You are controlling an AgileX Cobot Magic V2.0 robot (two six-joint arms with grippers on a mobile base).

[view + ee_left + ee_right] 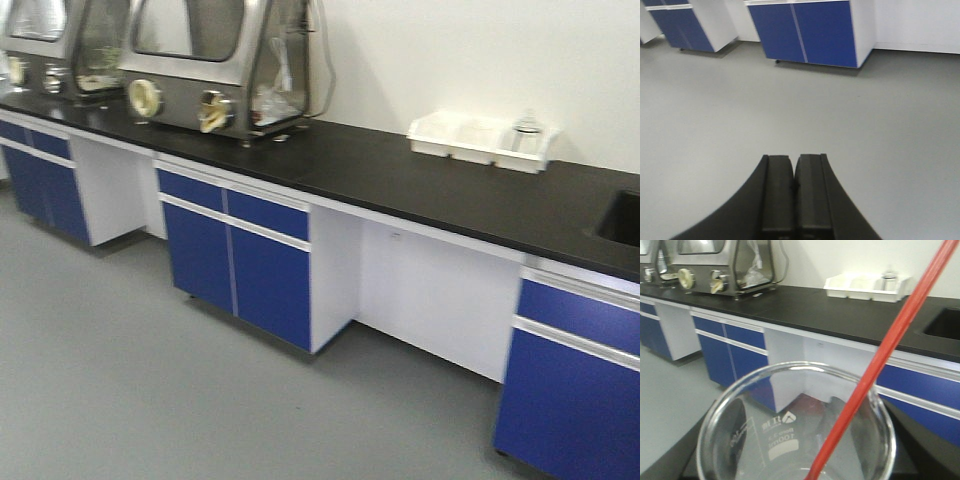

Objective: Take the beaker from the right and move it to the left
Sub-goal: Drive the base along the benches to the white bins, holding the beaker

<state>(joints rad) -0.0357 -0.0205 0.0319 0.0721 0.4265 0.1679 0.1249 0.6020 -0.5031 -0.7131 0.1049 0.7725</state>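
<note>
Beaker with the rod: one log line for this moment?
beaker: held in right tool | red rod: leaning inside | left tool: shut, empty

Clear beaker [765,440] with red rod [892,342], blue cabinet doors [235,265], black countertop [400,170], grey floor [120,380]

Open floor [790,110] lies before the left end effector [794,165]; cabinets [810,32] stand beyond.

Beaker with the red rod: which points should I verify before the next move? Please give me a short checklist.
1. beaker sits between the right fingers: ok.
2. red rod is inside the beaker, leaning over its rim: ok.
3. Beaker free of liquid: cannot tell.
4. left fingers pressed together, nothing between them: ok.
5. Free spot on the left for setting it down: cannot tell, no view shows it.
</note>
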